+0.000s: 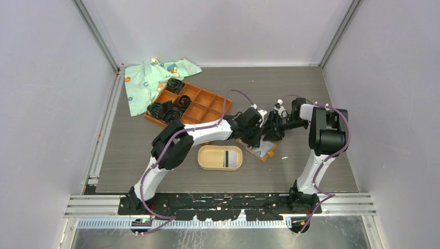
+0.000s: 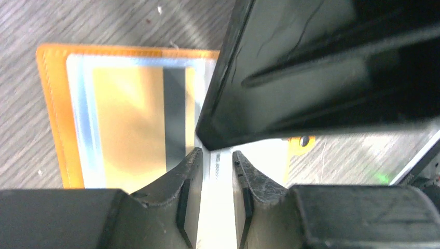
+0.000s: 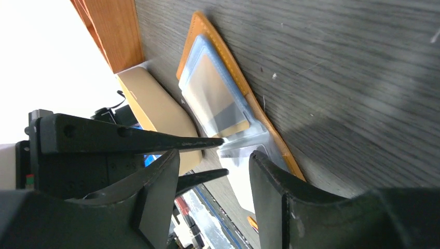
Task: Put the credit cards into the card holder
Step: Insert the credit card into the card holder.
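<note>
The beige oval tray lies front of centre with one pale, dark-striped credit card in it. Just right of it, the orange wallet lies open under both grippers. A gold credit card with a dark stripe sits in its clear sleeve. My left gripper hovers low over the white sleeve edge, jaws a narrow gap apart, nothing visibly pinched. My right gripper faces it from the right, open, its fingers astride the sleeve's lifted corner.
An orange grid tray with black coiled bands stands behind the left arm. A green patterned cloth lies at the back left. White walls enclose the table on three sides.
</note>
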Controlling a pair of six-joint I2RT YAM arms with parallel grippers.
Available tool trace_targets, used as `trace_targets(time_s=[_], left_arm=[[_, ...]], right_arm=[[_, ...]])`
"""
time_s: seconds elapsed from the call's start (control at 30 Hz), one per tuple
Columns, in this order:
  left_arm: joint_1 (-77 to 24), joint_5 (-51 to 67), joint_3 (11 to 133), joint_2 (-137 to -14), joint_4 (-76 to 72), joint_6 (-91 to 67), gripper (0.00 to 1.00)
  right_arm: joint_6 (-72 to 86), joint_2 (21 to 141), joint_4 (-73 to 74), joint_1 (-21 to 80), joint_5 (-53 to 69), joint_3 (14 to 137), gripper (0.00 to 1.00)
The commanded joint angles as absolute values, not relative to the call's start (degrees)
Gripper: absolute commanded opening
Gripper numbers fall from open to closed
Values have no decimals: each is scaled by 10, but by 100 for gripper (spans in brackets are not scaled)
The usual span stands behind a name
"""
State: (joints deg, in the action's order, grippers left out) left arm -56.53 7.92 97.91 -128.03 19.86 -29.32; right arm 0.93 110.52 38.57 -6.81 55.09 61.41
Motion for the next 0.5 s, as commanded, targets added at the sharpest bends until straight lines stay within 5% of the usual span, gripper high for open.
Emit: trace_targets(time_s=[0.0, 0.27, 0.47], left_arm=[[-560, 97, 931, -1189, 141, -270, 28], [-545, 68, 844, -1108, 105, -231, 29], [-501, 62, 829, -1107, 121, -217, 28]], right_arm=[[-23, 1062, 408, -64, 534, 622, 58], [-48, 1018, 416, -64, 525, 622, 54], [-63, 996, 413, -57, 481, 614, 20]])
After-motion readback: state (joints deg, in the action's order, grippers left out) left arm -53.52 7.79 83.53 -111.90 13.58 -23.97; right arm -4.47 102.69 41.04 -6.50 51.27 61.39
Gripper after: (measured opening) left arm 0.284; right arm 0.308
